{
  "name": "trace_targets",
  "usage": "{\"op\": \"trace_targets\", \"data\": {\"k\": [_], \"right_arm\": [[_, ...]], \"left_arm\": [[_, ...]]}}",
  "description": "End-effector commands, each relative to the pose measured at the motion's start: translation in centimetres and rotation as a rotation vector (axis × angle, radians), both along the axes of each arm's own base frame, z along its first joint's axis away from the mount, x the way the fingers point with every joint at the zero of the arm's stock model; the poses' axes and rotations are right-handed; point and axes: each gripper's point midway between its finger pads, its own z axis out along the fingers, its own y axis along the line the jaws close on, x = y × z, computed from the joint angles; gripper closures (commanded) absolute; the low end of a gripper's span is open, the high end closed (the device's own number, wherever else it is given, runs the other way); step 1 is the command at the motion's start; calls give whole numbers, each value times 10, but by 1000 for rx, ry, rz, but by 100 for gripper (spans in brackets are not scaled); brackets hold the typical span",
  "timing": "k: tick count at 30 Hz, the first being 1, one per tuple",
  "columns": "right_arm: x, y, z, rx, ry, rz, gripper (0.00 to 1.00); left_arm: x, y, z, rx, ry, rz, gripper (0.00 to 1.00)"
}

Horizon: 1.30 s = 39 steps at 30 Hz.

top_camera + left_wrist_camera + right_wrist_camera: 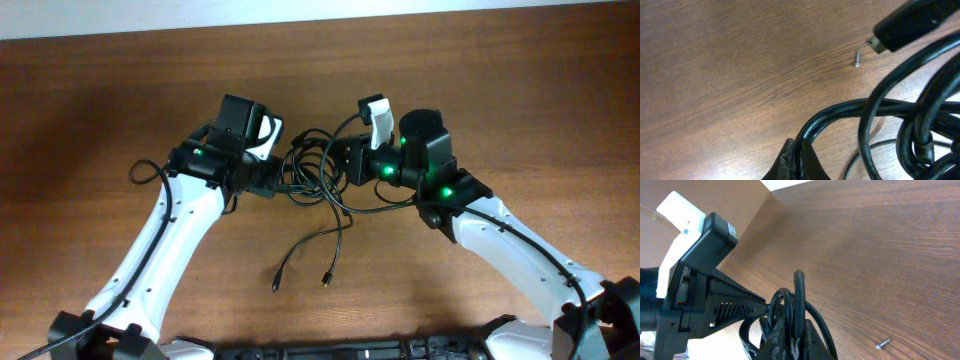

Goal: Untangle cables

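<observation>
A tangle of thin black cables (312, 172) hangs above the table's middle, between both grippers. Two plug ends (276, 287) trail toward the front edge. My left gripper (272, 176) is shut on a cable at the tangle's left side; in the left wrist view its fingertips (801, 152) pinch a black cable loop (840, 112), with a plug (905, 25) at upper right. My right gripper (345, 165) is shut on the tangle's right side; in the right wrist view its fingers (795, 335) clamp several cable strands (799, 297).
A small silver screw (857, 59) lies on the wooden table (480, 100) near the cables; it also shows in the right wrist view (883, 344). The left arm's camera housing (695, 280) sits close to the right gripper. Thicker arm wires run along both arms.
</observation>
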Motion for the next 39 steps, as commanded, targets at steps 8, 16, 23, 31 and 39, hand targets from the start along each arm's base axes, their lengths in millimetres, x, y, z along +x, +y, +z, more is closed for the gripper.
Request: {"op": "trace_targets", "data": {"k": [8,16,23,31,39], "right_arm": [[13,-12,23,14,-55,-82,96],[-3,1,27,-16,-149,77,96],[-6,4,31,1,-158,106,96],[-18,15,48,66,-210,204,96],[11,-39,29,31,-113,58,96]], "left_arm": [[15,29,0,-14,-48,426,2],[27,-8,9,-148,-72,214,1],[33,-12,7,-197,-66,167,1],[35,-9,-51,-130,79,187,43],[38,71,-59,-46,110,469,100]]}}
